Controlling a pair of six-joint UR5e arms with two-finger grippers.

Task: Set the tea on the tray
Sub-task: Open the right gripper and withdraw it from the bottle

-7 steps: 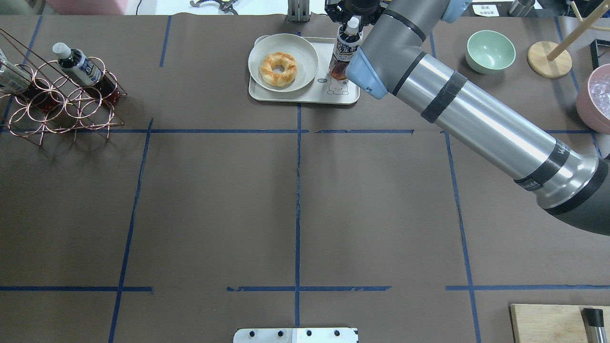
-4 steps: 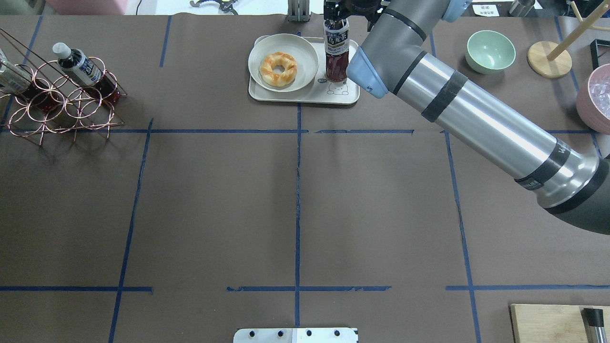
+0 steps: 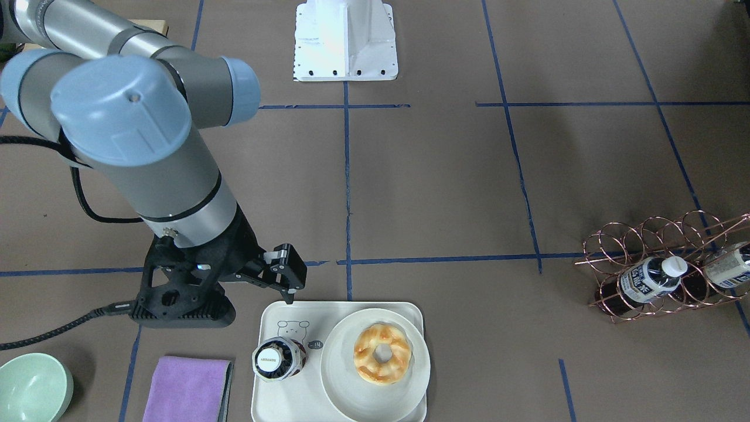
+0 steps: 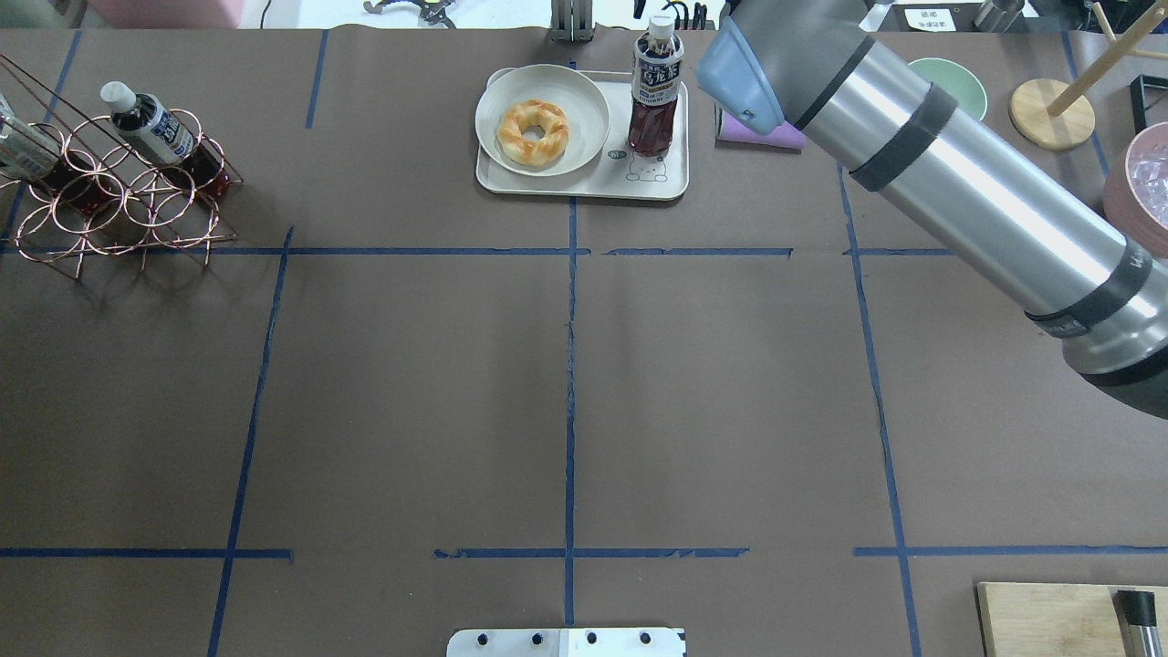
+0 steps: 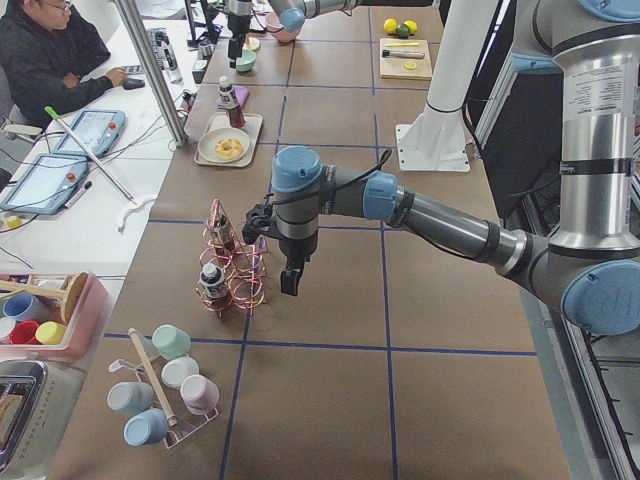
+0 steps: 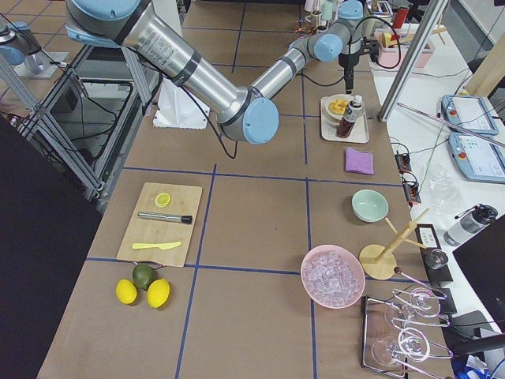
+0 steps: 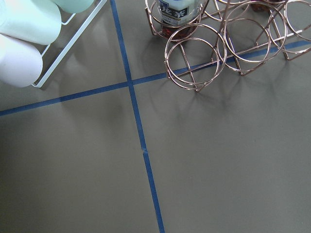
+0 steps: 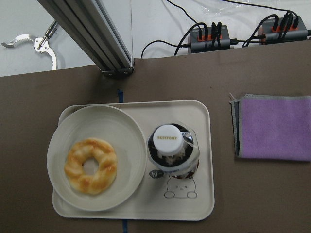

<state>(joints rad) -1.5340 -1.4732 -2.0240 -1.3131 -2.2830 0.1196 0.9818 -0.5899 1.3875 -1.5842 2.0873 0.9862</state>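
The tea [image 4: 657, 91], a clear bottle of dark drink with a white cap, stands upright and alone on the cream tray [image 4: 659, 180], just behind the drawn bear. It also shows in the right wrist view [image 8: 172, 150] and the front view [image 3: 278, 358]. My right gripper [image 3: 282, 281] is open and empty. It hangs raised above the tray's [image 3: 275, 319] robot-side edge, apart from the bottle. My left gripper [image 5: 288, 278] shows only in the exterior left view, beside the copper rack. I cannot tell whether it is open or shut.
A round plate [image 4: 584, 96] with a doughnut [image 4: 533, 132] fills the tray's other half. A purple cloth [image 8: 274, 127] lies beside the tray, and a green bowl [image 3: 32, 387] beyond it. A copper wire rack [image 4: 119, 192] holds more bottles. A wooden board [image 4: 1049, 620] is at the near right.
My right gripper has let go of the tea and drawn up and away to the right. The bottle now stands free on the tray.
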